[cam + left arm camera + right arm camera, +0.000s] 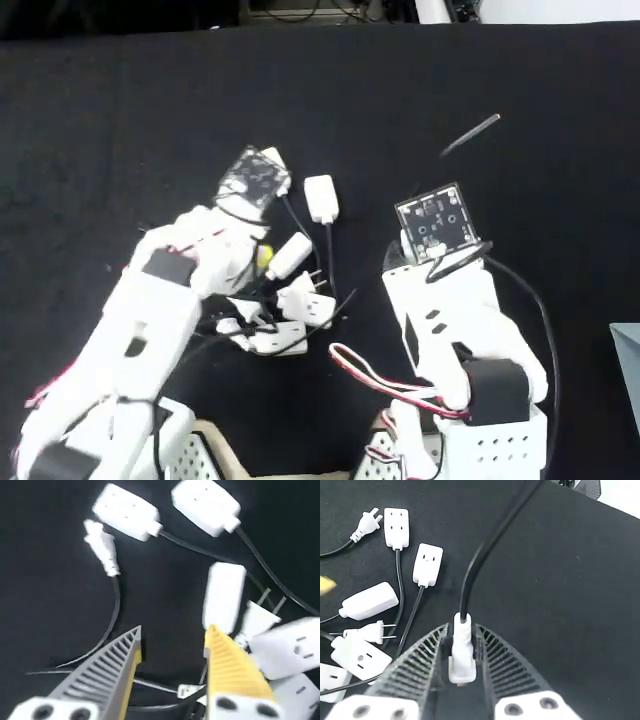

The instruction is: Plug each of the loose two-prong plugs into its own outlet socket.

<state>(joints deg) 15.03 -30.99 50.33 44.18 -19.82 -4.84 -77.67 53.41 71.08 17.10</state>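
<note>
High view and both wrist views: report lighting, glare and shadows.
High view: even light; the black table shows no shadows, white arms glare. Left wrist view: the white outlet sockets wash out, slots faint. Right wrist view: the plug in the right claw is evenly lit.

Robotics lab bench, seen from above: a table (560,80) draped in black cloth carries two white plastic arms (150,320), standing on perforated bases (495,450) along the lower edge of the frame. Bare circuit boards (437,222) sit on their wrists near the centre, and red-and-white wires (375,372) loop uncovered at lower middle. White sockets (321,198) and a plug (461,652) on black cords lie about the cloth. More cables (300,12) run along the top edge, beyond the cloth.
</note>
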